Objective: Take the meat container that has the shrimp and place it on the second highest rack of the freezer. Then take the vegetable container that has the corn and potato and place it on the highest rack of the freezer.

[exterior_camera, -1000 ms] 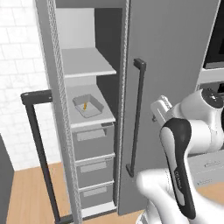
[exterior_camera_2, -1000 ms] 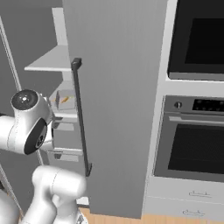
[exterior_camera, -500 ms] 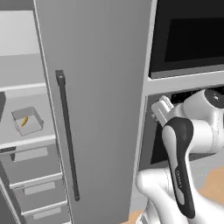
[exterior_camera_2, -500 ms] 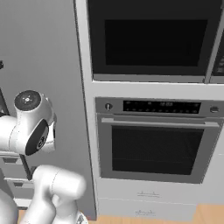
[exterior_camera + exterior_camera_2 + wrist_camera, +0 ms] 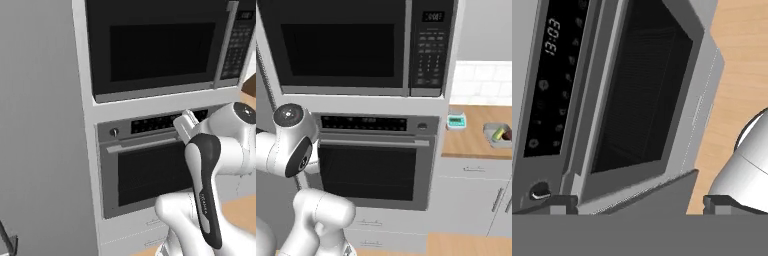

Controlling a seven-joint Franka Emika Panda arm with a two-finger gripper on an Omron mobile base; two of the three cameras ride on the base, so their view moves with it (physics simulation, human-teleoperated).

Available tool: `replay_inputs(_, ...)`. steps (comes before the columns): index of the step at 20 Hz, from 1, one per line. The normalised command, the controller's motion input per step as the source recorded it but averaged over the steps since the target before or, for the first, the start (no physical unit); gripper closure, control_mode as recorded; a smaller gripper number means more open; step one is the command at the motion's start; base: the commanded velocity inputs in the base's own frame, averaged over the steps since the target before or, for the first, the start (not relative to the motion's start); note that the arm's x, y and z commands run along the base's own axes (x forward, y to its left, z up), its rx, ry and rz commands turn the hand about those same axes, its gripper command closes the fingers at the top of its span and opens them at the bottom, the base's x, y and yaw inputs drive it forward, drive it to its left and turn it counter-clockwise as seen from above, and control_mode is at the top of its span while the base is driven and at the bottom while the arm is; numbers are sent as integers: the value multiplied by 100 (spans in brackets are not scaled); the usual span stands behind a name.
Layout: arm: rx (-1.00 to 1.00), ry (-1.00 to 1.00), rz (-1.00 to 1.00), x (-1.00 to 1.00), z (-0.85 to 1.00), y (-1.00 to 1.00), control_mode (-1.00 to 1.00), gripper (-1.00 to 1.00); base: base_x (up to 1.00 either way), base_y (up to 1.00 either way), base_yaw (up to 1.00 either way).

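On the wooden counter (image 5: 471,142) at the far right stands a grey tray (image 5: 495,136) holding the yellow-green corn (image 5: 499,133) and the dark potato (image 5: 508,135). My gripper (image 5: 639,205) is open, its two fingertips (image 5: 562,202) wide apart with nothing between them. It faces the black-glass wall oven door (image 5: 642,95), well left of the tray. The freezer's closed grey door (image 5: 40,125) takes up the left side, with the end of its dark handle (image 5: 10,242) at the bottom. The shrimp tray and both racks are out of view.
A black microwave (image 5: 356,45) sits above the wall oven (image 5: 376,170). A small teal timer (image 5: 456,121) rests on the counter's left end. White cabinets (image 5: 476,200) stand under the counter, over a wooden floor (image 5: 466,245). My arm (image 5: 205,190) is folded close to the oven.
The base has driven to the right: both base views slid from the open freezer with the shrimp tray on its shelf to the wall oven and the counter. The arm kept its pose.
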Motion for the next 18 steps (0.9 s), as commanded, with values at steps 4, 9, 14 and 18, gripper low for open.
replay_inputs(4,0,0,0,0,0,0,100,-100,0,-100,0)
replay_inputs(9,0,0,0,0,0,0,100,-100,6,-100,0)
replay_inputs(14,0,0,0,0,0,0,100,-100,13,-100,0)
replay_inputs(18,0,0,0,0,0,0,100,-100,21,-100,0)
